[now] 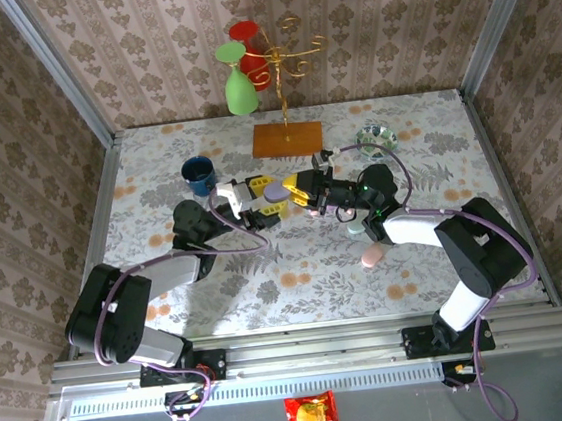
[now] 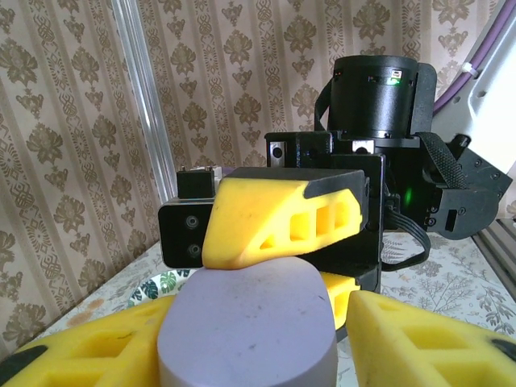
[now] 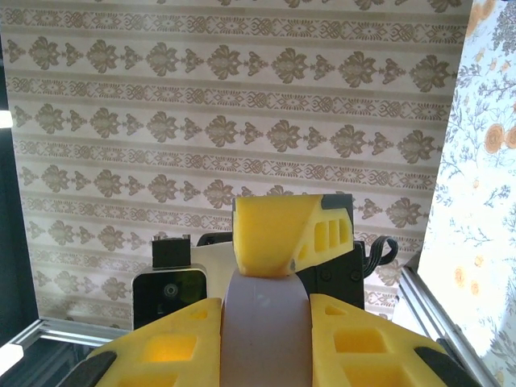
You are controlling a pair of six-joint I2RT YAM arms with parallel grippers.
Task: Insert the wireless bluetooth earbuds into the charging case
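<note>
A lilac egg-shaped charging case [image 1: 273, 189] hangs in mid-air above the table's middle, held from the right. My left gripper [image 1: 262, 196] is part open around it from the left and my right gripper [image 1: 296, 189] is shut on it from the right. In the left wrist view the case [image 2: 246, 318] sits between my own yellow fingers, with a finger [image 2: 274, 218] of the right gripper pressing on its top. The right wrist view has the case [image 3: 266, 330] between its yellow fingers and a left-gripper finger [image 3: 282, 234] at its far end. The tiny earbuds are hidden.
A pink egg-shaped case [image 1: 370, 255] lies on the flowered cloth by the right arm. Further back stand a blue cup [image 1: 198, 174], a gold stand on a wooden base [image 1: 286, 137] with green and red glasses, and a leaf-patterned dish [image 1: 376, 138].
</note>
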